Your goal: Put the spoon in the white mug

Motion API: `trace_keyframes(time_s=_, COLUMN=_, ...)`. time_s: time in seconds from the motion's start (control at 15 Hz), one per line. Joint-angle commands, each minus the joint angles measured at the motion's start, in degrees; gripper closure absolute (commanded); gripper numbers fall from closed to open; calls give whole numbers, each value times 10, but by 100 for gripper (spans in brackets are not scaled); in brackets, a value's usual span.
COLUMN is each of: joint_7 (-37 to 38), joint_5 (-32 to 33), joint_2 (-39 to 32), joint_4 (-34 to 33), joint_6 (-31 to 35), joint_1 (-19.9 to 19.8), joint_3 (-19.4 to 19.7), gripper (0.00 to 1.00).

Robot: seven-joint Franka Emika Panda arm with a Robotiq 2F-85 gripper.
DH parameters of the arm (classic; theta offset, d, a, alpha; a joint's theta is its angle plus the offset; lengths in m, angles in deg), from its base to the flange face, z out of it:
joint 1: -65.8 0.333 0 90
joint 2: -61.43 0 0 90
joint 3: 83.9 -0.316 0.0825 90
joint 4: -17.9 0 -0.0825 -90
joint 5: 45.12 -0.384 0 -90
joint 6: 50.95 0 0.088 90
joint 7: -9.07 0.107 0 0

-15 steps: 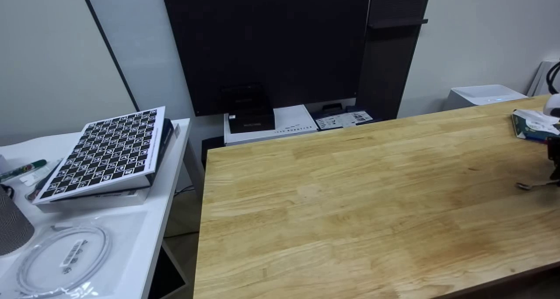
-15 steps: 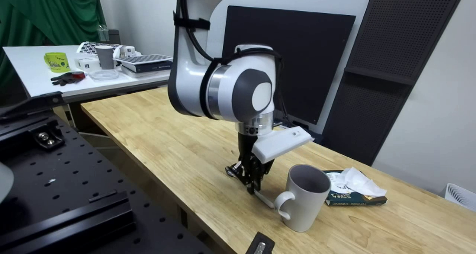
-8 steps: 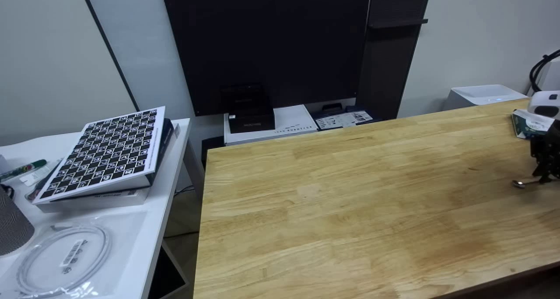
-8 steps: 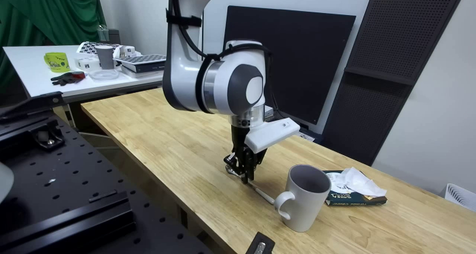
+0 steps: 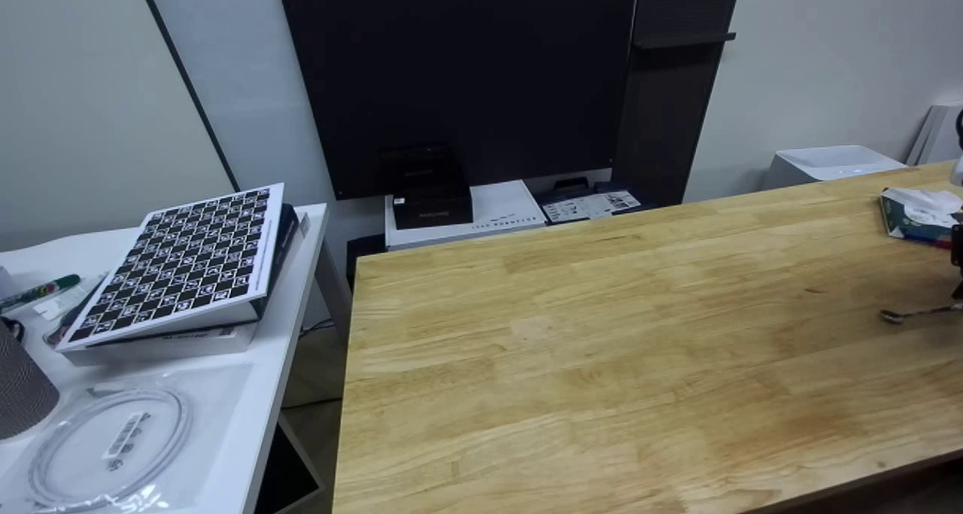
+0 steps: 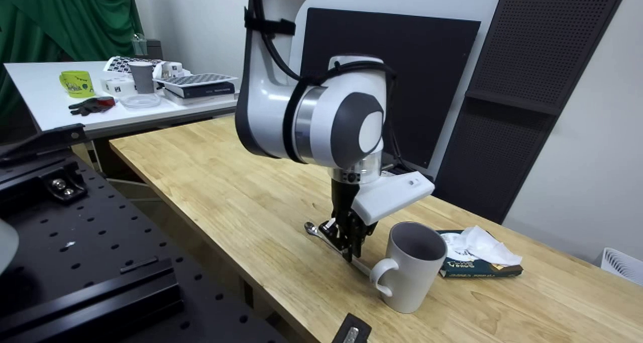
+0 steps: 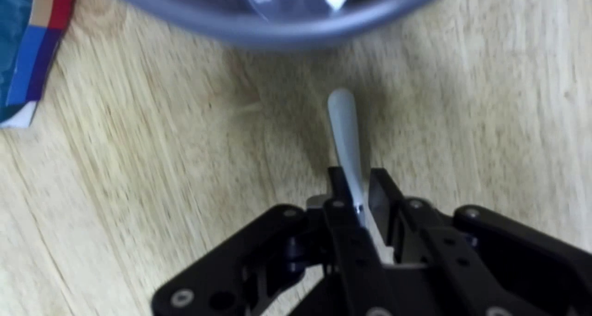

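The spoon lies on the wooden tabletop. Its metal bowl (image 6: 311,228) shows in an exterior view, and also in an exterior view at the right edge (image 5: 893,317). Its pale handle (image 7: 344,126) points toward the mug in the wrist view. The whitish mug (image 6: 414,277) stands upright with a grey inside; its near rim (image 7: 277,29) crosses the top of the wrist view. My gripper (image 6: 351,255) is low over the handle, near the mug. In the wrist view its fingers (image 7: 356,172) are partly open around the handle, with a gap on the right side. The handle's middle is partly hidden.
A dark green box (image 6: 482,270) with crumpled white paper lies beside the mug; its corner (image 7: 27,61) shows in the wrist view. A black perforated plate (image 6: 100,262) borders the wooden table (image 6: 201,167). A black fixture (image 6: 351,329) sits at the near edge.
My gripper first moved along the spoon toward its bowl, then back toward the mug, past where it was. The spoon shifted slightly early on; the mug has not moved.
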Motion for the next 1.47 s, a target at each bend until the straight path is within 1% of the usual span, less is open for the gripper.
trace_keyframes(time_s=0.0, joint_7=7, joint_5=28, joint_2=6, joint_4=-2, joint_6=-5, joint_1=-60, joint_3=-16, gripper=88)
trace_keyframes(time_s=0.07, joint_7=7, joint_5=32, joint_2=8, joint_4=-3, joint_6=-9, joint_1=-70, joint_3=-19, gripper=56)
trace_keyframes(time_s=0.13, joint_7=7, joint_5=33, joint_2=8, joint_4=-5, joint_6=-12, joint_1=-77, joint_3=-21, gripper=61)
trace_keyframes(time_s=0.2, joint_7=8, joint_5=35, joint_2=8, joint_4=-6, joint_6=-14, joint_1=-83, joint_3=-23, gripper=61)
trace_keyframes(time_s=0.4, joint_7=8, joint_5=36, joint_2=8, joint_4=-8, joint_6=-19, joint_1=-87, joint_3=-25, gripper=44)
trace_keyframes(time_s=0.73, joint_7=5, joint_5=39, joint_2=-3, joint_4=-13, joint_6=-15, joint_1=-87, joint_3=-32, gripper=11)
trace_keyframes(time_s=0.8, joint_7=5, joint_5=39, joint_2=-5, joint_4=-13, joint_6=-14, joint_1=-86, joint_3=-32, gripper=3)
trace_keyframes(time_s=0.93, joint_7=5, joint_5=39, joint_2=-7, joint_4=-15, joint_6=-17, joint_1=-87, joint_3=-34, gripper=0)
trace_keyframes(time_s=1.4, joint_7=1, joint_5=41, joint_2=-15, joint_4=-19, joint_6=-18, joint_1=-94, joint_3=-37, gripper=0)
